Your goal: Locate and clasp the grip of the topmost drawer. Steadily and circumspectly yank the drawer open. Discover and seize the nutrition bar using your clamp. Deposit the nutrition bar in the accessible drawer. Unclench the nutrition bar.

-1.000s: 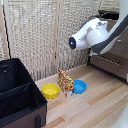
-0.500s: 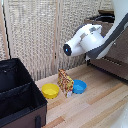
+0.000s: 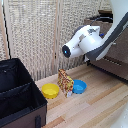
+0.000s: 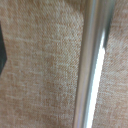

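Observation:
The nutrition bar [image 3: 65,82], a yellow-orange speckled packet, stands upright on the wooden table between two bowls. Above it and toward the exterior view's right hangs the bulky white arm [image 3: 82,42], its dark round end facing the camera. The clamp is mostly hidden behind that link; only a small blue bit [image 3: 102,35] shows, and whether the fingers are open or shut is hidden. The dark brown dresser [image 3: 116,54] stands at the exterior view's right. Its topmost drawer [image 3: 104,20] seems to jut out, largely covered by the arm. The wrist view shows no packet.
A yellow bowl [image 3: 50,90] and a blue bowl [image 3: 79,87] flank the packet. A black open bin [image 3: 17,95] fills the exterior view's left. Woven beige screens [image 3: 45,35] stand behind. The wrist view shows the dresser's brown fabric front with a silver handle [image 4: 92,65] across it.
The arm has swung from the dresser toward the exterior view's left and slightly lower, closer above the packet. The bowls and the packet have not moved.

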Tool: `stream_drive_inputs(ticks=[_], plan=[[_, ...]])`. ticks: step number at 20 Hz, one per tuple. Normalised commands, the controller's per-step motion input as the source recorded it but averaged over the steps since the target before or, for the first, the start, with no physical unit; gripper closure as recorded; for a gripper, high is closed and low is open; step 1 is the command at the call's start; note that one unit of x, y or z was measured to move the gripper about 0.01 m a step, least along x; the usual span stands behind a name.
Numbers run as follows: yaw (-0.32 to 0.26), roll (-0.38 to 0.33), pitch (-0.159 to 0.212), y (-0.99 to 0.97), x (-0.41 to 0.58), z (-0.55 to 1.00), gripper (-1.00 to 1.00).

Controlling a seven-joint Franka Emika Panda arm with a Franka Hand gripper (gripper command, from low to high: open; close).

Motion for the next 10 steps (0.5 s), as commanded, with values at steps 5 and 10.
stream_drive_inputs(ticks=[5,10], plan=[[-0.008,0.155,0.046,0.48,0.230,0.26,-1.00],[-0.140,0.253,-0.029,0.29,0.154,0.25,-1.00]])
